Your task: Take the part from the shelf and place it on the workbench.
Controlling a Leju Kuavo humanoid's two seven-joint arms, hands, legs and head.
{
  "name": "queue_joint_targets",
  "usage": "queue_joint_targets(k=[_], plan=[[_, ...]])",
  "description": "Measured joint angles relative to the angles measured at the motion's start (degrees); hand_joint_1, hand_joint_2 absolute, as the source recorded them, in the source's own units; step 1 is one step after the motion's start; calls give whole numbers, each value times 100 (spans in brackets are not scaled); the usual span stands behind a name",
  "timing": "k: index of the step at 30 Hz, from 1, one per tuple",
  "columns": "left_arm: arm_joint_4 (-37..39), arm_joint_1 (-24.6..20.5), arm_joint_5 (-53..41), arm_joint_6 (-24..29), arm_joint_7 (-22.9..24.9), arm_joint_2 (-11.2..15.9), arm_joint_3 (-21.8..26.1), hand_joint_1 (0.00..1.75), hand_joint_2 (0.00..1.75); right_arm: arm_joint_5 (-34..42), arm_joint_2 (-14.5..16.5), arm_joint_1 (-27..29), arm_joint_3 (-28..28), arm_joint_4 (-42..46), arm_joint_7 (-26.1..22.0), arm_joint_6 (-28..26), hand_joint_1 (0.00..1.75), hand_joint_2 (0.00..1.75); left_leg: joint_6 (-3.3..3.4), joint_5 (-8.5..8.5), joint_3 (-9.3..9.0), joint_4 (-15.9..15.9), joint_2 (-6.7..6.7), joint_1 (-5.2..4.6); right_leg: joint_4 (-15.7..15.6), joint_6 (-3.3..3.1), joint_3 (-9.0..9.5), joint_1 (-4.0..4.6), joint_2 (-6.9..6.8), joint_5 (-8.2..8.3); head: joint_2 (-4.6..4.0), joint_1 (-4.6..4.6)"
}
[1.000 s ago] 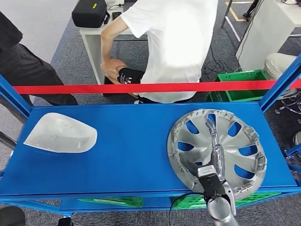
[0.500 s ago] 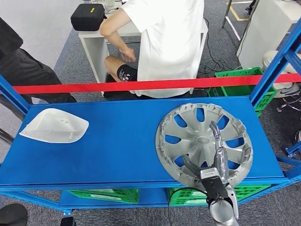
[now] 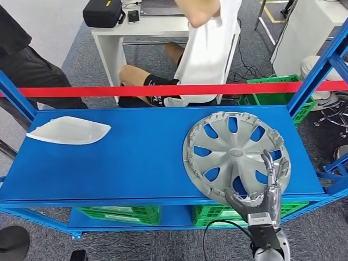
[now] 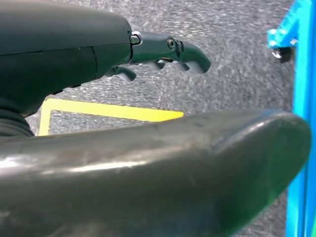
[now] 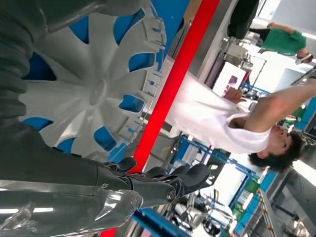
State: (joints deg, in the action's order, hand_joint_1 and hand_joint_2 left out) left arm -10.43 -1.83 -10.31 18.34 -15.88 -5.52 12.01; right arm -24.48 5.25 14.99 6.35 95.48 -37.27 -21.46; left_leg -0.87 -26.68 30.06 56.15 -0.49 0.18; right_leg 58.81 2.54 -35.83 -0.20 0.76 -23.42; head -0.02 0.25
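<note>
On blue shelf [image 3: 123, 163], right end: silver hubcap [image 3: 236, 156] lies flat | right hand [image 3: 262, 196] at its near rim, fingers spread, gripping nothing | left hand [image 4: 164, 52] over floor, fingers apart, empty

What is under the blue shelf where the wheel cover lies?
Green crates sit on a lower level under the blue shelf. The shelf hides most of them, so their contents cannot be told.

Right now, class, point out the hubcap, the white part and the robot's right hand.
hubcap [image 3: 235, 154], head view, on its centre hub.
white part [image 3: 69, 131], head view, on the middle of its shell.
right hand [image 3: 262, 193], head view, on the palm, over the hubcap's near rim.
</note>
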Motion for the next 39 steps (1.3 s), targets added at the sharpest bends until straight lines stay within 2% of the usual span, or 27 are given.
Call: queue_joint_targets(k=[2, 4, 5, 6, 7, 9, 11, 13, 15, 16, 17, 19, 20, 21, 23, 25, 27, 28, 30, 31, 32, 33, 35, 36, 37, 38, 39], plan=[[0, -3, -15, -1, 22, 10, -6, 0, 0, -28, 16, 123, 89, 152, -4, 28, 0, 175, 81, 89, 75, -27, 34, 20, 292, 49, -124, -6, -4, -314, 0, 25], [0, -9, -62, -11, 32, 32, -16, 0, 0, -89, 43, 204, 153, 256, -13, 75, 0, 175, 125, 180, 178, -27, 59, 20, 1005, 89, -329, -17, -9, -841, 0, 55], [0, -10, -102, -24, 34, 41, -27, 0, 0, -131, 65, 251, 176, 303, -26, 108, 0, 175, 130, 229, 236, -26, 66, 17, 1356, 106, -400, -20, -9, -1011, 0, 63], [0, -10, -136, -40, 36, 49, -43, 0, 0, -172, 87, 301, 196, 350, -42, 138, 0, 175, 129, 279, 297, -24, 70, 14, 1562, 119, -401, -21, -9, -1057, 0, 65], [0, -10, -163, -60, 37, 57, -59, 0, 0, -205, 113, 347, 209, 399, -57, 165, 0, 175, 119, 331, 360, -21, 70, 14, 1556, 126, -302, -23, -10, -977, 0, 70], [0, -13, -184, -80, 40, 74, -92, 0, 0, -237, 153, 401, 218, 487, -70, 186, 0, 175, 81, 429, 479, -6, 70, 18, 945, 132, 192, -38, -15, -672, 0, 74], [0, -14, -194, -86, 47, 97, -118, 0, 0, -246, 188, 419, 221, 558, -73, 198, 0, 175, 21, 519, 558, 14, 67, 9, 149, 101, 728, -34, -9, -608, 1, 72], [0, -14, -204, -88, 55, 117, -134, 0, 0, -250, 214, 444, 228, 609, -77, 204, 0, 175, -48, 617, 584, 7, 62, 4, -150, 13, 868, -5, 7, -663, 1, 66], [0, -7, -209, -90, 62, 135, -141, 0, 0, -252, 236, 470, 239, 639, -79, 204, 0, 175, -117, 671, 620, -4, 54, 15, -141, -110, 754, -2, 7, -574, 0, 56], [0, -1, -209, -90, 65, 143, -144, 0, 0, -252, 248, 476, 244, 650, -79, 205, 0, 175, -151, 569, 661, 49, 50, 20, -140, -169, 698, -10, 2, -513, 0, 43], [0, 4, -209, -90, 67, 149, -147, 0, 0, -252, 261, 481, 248, 665, -79, 205, 0, 175, -181, 357, 727, 209, 48, 23, -146, -217, 630, -22, -4, -440, 0, 23], [0, -2, -211, -90, 69, 149, -154, 0, 0, -253, 280, 492, 258, 693, -80, 206, 0, 175, -225, -259, 907, 873, 47, 29, -143, -259, 470, -27, -9, -294, 0, -9], [0, -8, -213, -90, 69, 149, -156, 0, 0, -254, 286, 497, 262, 700, -80, 207, 0, 175, -237, -479, 982, 1259, 47, 31, -140, -259, 378, -25, -11, -223, 0, -17], [0, -13, -215, -90, 69, 151, -157, 0, 0, -254, 290, 502, 264, 701, -80, 208, 0, 175, -242, -563, 1000, 1544, 47, 31, -137, -254, 290, -24, -13, -156, 0, -16], [0, -16, -215, -90, 69, 156, -159, 0, 0, -254, 294, 508, 269, 702, -79, 209, 0, 175, -229, -359, 770, 1559, 47, 31, -133, -232, 128, -24, -14, -28, 0, -17], [-1, -31, -215, -90, 69, 160, -161, 0, 0, -253, 298, 510, 276, 711, -80, 209, 0, 175, -196, -131, 175, 868, 44, 30, -128, -198, -1, -21, -9, 96, 0, -19], [-2, -62, -217, -84, 69, 162, -162, 0, 0, -257, 305, 510, 283, 734, -81, 212, 0, 175, -138, -197, -378, 63, 37, 16, -129, -142, -73, -7, -10, 216, 0, -15], [-2, -74, -216, -68, 68, 163, -163, 0, 0, -268, 308, 508, 285, 746, -84, 221, 0, 175, -101, -251, -500, -154, 33, 3, -144, -105, -88, -5, -12, 281, 1, -15], [-2, -73, -159, -24, 43, 160, -157, 0, 0, -320, 309, 498, 285, 757, -79, 279, 0, 175, -12, -190, -448, -222, 44, -8, -189, -30, -113, -17, -17, 387, 1, -6], [-2, -68, -112, -5, 14, 157, -150, 0, 0, -353, 310, 483, 280, 758, -61, 324, 0, 175, 35, -128, -393, -224, 54, -7, -159, 3, -150, -26, -19, 325, 1, 1], [-2, -63, -57, 6, -25, 157, -137, 0, 0, -391, 309, 451, 264, 754, -29, 372, 0, 175, 76, -58, -330, -231, 68, -1, -35, 30, -214, -30, -21, 152, 0, 14], [-2, -65, -7, 20, -63, 157, -118, 0, 0, -430, 308, 391, 237, 741, 9, 411, 0, 175, 108, 15, -254, -234, 81, 2, 226, 52, -307, -34, -24, -132, 0, 25], [-2, -72, 69, 52, -116, 148, -67, 0, 0, -502, 298, 220, 145, 664, 86, 451, 0, 175, 142, 167, -71, -229, 93, -10, 1004, 88, -499, -34, -26, -691, 0, 42], [-2, -74, 91, 65, -127, 134, -38, 0, 0, -523, 286, 135, 97, 606, 113, 451, 0, 175, 145, 240, 29, -225, 96, -17, 1344, 99, -536, -34, -25, -799, 0, 44], [-2, -72, 98, 73, -133, 117, -14, 0, 0, -529, 267, 63, 51, 540, 136, 440, 0, 175, 141, 310, 129, -221, 96, -21, 1533, 101, -504, -33, -25, -740, 0, 45], [-2, -67, 95, 78, -138, 102, 6, 0, 0, -517, 242, 6, 11, 478, 147, 423, 0, 175, 131, 377, 226, -216, 95, -23, 1542, 98, -385, -33, -25, -558, 0, 45], [-2, -63, 87, 82, -144, 87, 18, 0, 0, -492, 213, -41, -23, 423, 151, 402, 0, 175, 117, 441, 315, -209, 94, -24, 1370, 89, -178, -32, -26, -355, 0, 45]])
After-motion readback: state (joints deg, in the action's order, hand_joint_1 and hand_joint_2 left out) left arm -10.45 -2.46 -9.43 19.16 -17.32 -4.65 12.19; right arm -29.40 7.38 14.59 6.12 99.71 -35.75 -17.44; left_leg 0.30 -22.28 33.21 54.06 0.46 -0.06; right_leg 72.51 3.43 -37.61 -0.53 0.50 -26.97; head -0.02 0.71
